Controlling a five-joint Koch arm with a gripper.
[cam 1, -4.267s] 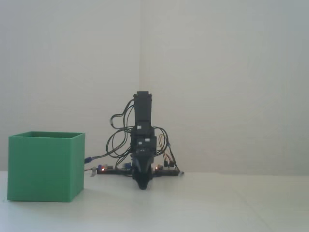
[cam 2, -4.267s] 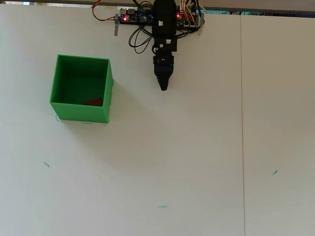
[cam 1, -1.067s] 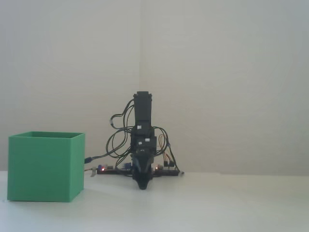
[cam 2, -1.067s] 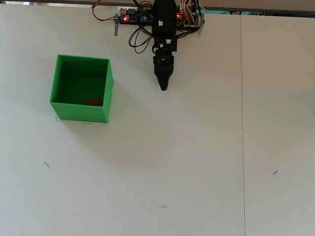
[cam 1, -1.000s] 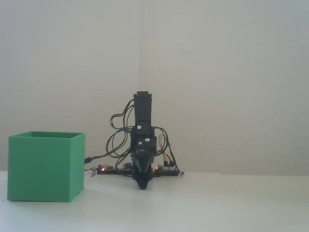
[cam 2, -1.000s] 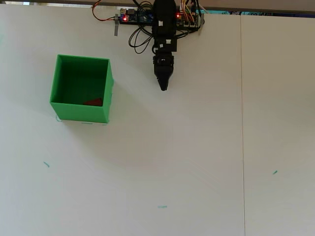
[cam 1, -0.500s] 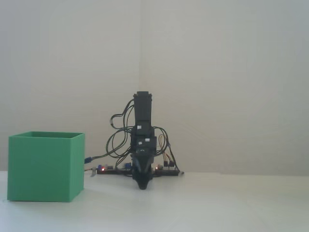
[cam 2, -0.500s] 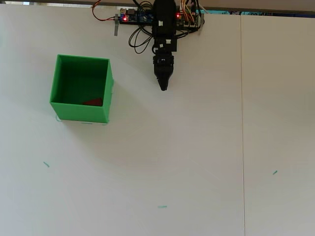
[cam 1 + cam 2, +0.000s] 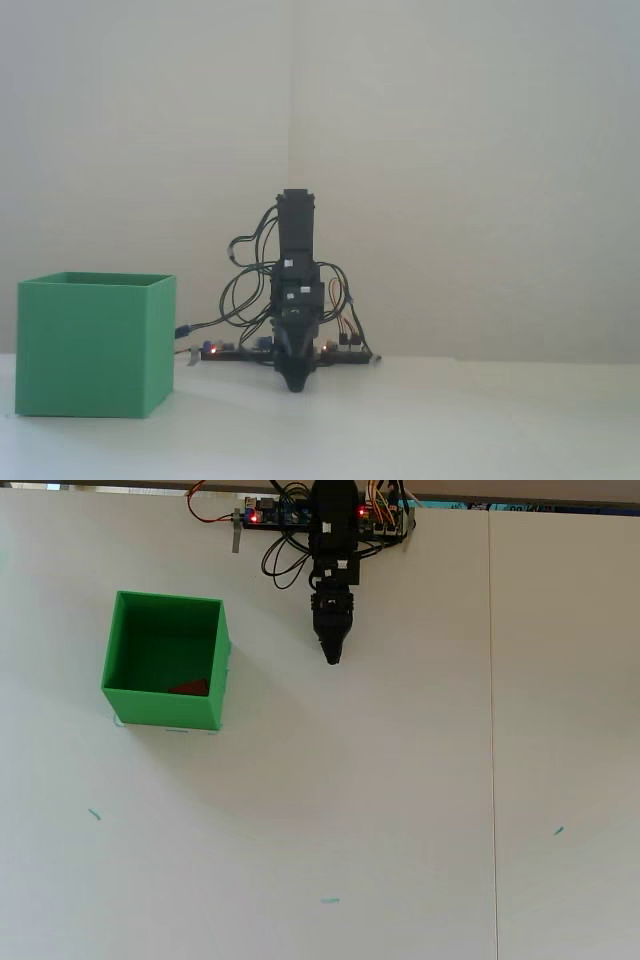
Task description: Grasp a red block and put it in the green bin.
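The green bin [image 9: 161, 706] stands on the white table at the left in the overhead view, and at the lower left in the fixed view [image 9: 92, 346]. Inside it, against the near wall, lies the red block [image 9: 190, 688]; the fixed view hides it behind the bin's wall. My gripper [image 9: 333, 658] hangs folded near the arm's base, well right of the bin, its black tip pointing down at the table [image 9: 296, 386]. Its jaws are together with nothing between them.
The arm's base board with wires and red lights [image 9: 300, 515] sits at the table's far edge. A thin seam [image 9: 492, 730] runs down the table on the right. Small teal marks [image 9: 329, 901] dot the near part.
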